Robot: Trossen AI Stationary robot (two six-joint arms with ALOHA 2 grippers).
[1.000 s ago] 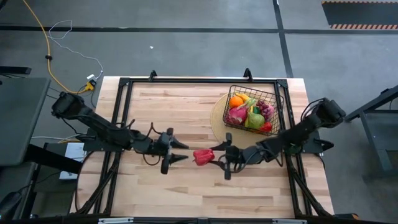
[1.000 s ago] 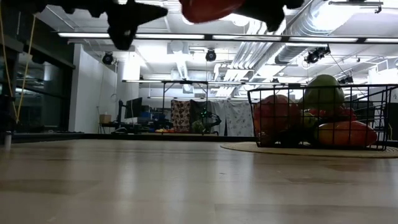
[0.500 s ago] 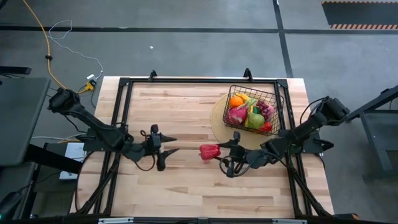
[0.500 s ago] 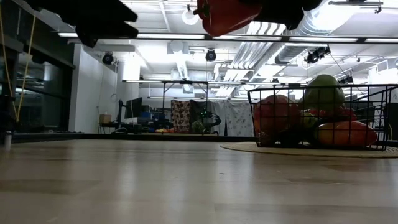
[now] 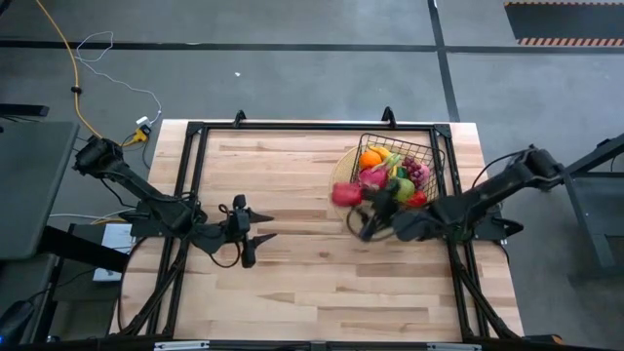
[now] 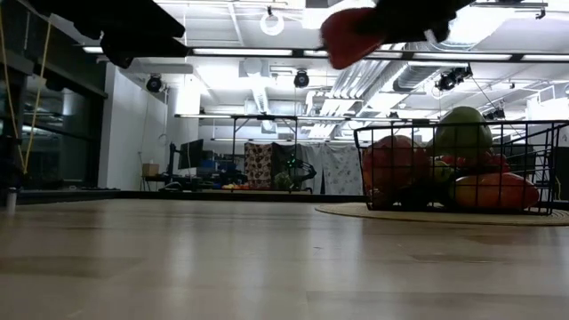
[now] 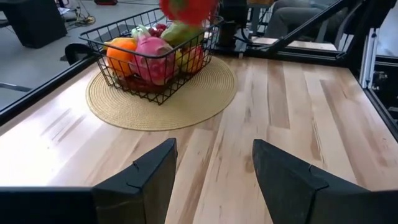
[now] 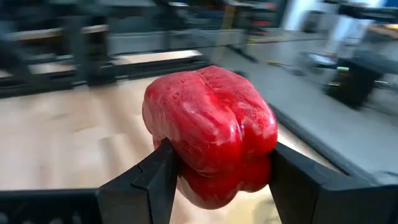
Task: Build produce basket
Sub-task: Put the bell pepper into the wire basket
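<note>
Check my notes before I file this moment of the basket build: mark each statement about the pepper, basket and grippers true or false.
1. The right gripper is shut on the red pepper. True.
2. The pepper already lies inside the basket. False: it hangs in the air at the basket's near-left edge, held by the gripper.
3. The basket stands on a round woven mat. True.
4. The left gripper carries an orange. False: it is open and holds nothing, over the table left of the middle; the orange sits in the basket.
5. The basket is empty so far. False: it holds several pieces, among them a pink dragon fruit.
</note>
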